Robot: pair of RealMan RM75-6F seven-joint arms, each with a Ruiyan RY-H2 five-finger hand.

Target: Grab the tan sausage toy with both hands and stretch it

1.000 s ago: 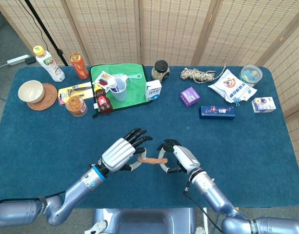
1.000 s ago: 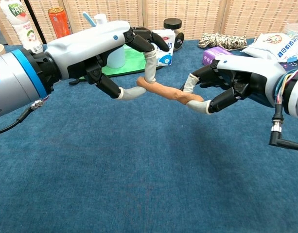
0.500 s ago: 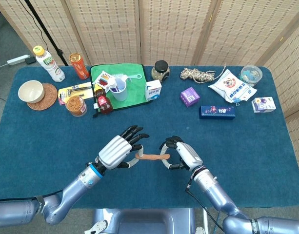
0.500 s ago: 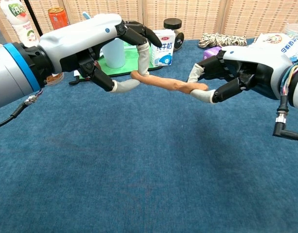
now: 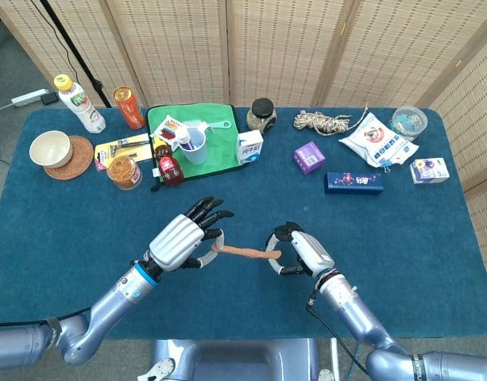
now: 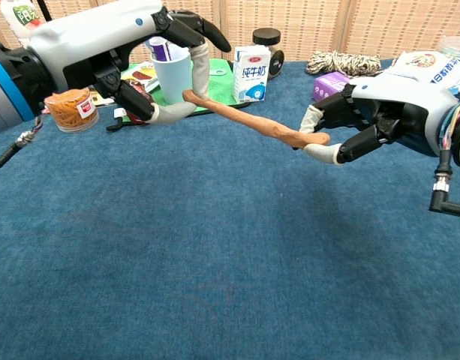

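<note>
The tan sausage toy hangs stretched and thin above the blue table, between my two hands. My left hand pinches its left end between thumb and a finger, the other fingers spread. My right hand pinches the right end the same way. In the chest view the toy slopes down from the left hand to the right hand. Both ends are partly hidden by the fingertips.
At the back stand a green mat with a cup, a milk carton, a jar, bottles, a bowl, a rope coil, small boxes and a snack bag.
Both hands have moved apart, the left one further left and up in the chest view. The sausage toy has grown longer and thinner between them.
</note>
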